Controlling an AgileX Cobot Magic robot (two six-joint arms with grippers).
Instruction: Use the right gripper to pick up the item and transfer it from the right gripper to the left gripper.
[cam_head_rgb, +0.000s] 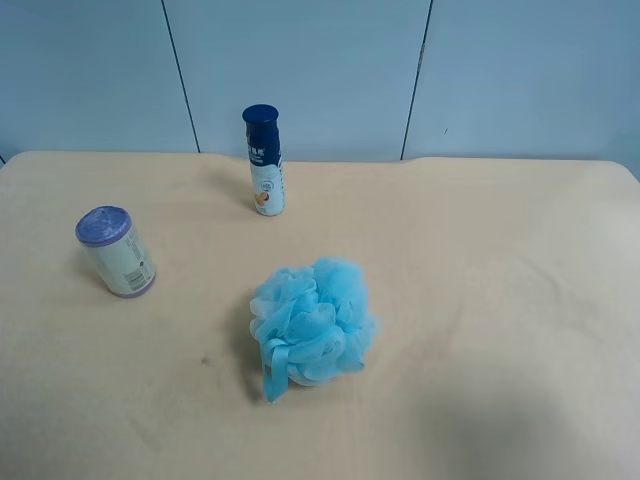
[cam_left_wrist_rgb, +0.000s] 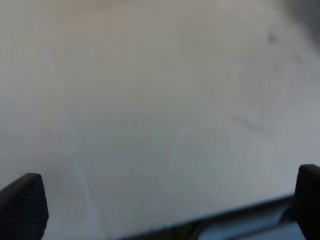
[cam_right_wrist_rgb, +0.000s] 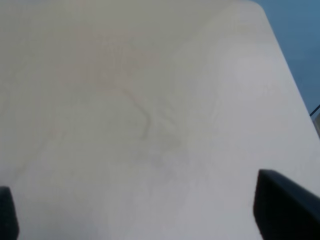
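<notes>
White container (cam_head_rgb: 117, 252) tilted on beige table (cam_head_rgb: 480, 260), blue wall (cam_head_rgb: 300, 70), both hands spread, empty.

The exterior high view is evenly bright and sharp, with soft shadows; both wrist views are blurred and washed pale; the cloth (cam_right_wrist_rgb: 150, 100) beyond the right gripper (cam_right_wrist_rgb: 150, 220) shows only faint creases.

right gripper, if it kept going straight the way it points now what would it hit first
Likely only the bare tan table. The right gripper stands open, with nothing else ahead of it in the right wrist view, though depth is hard to judge.
</notes>
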